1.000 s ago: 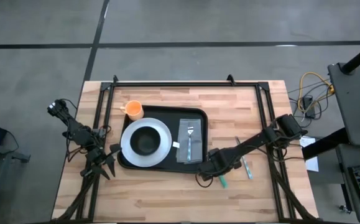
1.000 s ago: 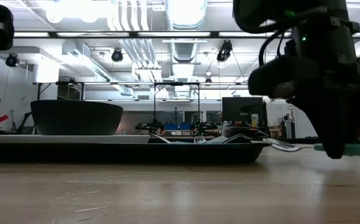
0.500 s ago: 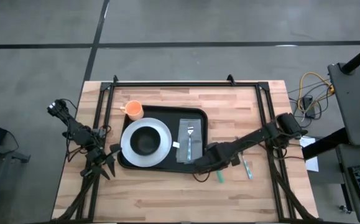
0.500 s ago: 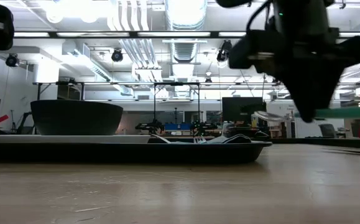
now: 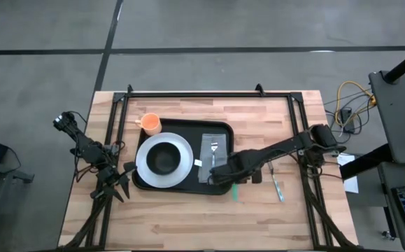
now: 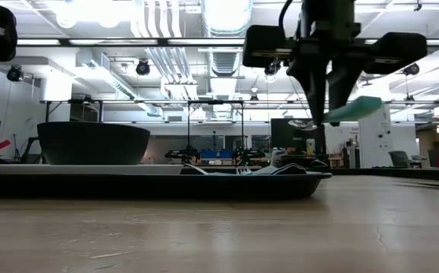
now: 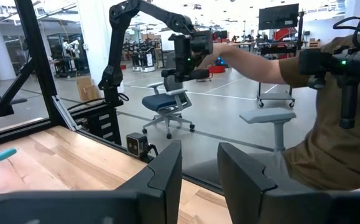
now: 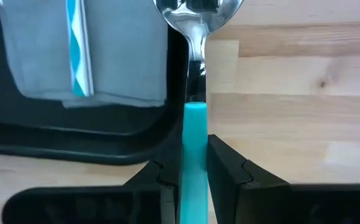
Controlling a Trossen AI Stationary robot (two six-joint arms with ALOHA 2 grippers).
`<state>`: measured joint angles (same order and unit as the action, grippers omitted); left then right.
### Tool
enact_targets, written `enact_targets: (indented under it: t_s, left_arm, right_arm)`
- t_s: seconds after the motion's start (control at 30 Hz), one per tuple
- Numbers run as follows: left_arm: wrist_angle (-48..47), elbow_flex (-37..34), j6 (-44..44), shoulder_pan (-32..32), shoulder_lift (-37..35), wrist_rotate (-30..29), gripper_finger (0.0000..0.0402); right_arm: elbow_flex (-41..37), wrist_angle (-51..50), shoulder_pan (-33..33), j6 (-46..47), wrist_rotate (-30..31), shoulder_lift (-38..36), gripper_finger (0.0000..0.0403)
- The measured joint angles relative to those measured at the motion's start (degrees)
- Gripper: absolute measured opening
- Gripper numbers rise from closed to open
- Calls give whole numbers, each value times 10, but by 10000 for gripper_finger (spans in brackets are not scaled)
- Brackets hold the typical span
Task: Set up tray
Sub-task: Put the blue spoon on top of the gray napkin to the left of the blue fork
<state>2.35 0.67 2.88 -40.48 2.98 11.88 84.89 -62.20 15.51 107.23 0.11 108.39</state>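
Wooden counter (image 5: 188,217) carries everything, black rails around its edges. Black tray (image 5: 219,129) lies flat at the counter's middle, slightly toward the far edge. White plate (image 5: 181,164) sits in the tray's left half with a small black bowl (image 5: 163,157) on it; in the low view the bowl (image 6: 93,142) stands up over the tray rim (image 6: 204,182). Grey napkin (image 5: 215,150) lies in the tray's right half, cutlery on top of it, a fork's striped handle (image 8: 77,46) on the cloth in the right wrist view. Orange cup (image 5: 150,124) stands at the tray's far left corner, just off the plate. Right gripper (image 5: 224,171) hangs over the tray's near right corner, fingers (image 8: 226,168) pinching the teal handle of a spoon (image 8: 195,134), metal bowl end pointing forward, over the tray's rim and bare wood. Low view shows the spoon (image 6: 352,108) held up clear of the counter. Left gripper (image 5: 118,183) rests at the counter's left edge beside the tray, fingers (image 7: 161,171) spread with nothing between. Second teal-handled utensil (image 5: 278,187) lies on bare wood right of the tray
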Motion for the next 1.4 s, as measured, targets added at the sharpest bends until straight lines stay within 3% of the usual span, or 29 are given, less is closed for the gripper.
enact_targets:
  t_s: [0.47,1.07,1.4]
  left_arm:
    - [0,0,0,0,0,0,85]
    - [0,0,0,0,0,0,85]
    - [0,0,0,0,0,0,85]
  right_arm:
    - [17,72,-34,21,1,41,37]
    - [159,55,-130,-124,26,153,37]
    - [171,61,-145,-143,26,171,37]
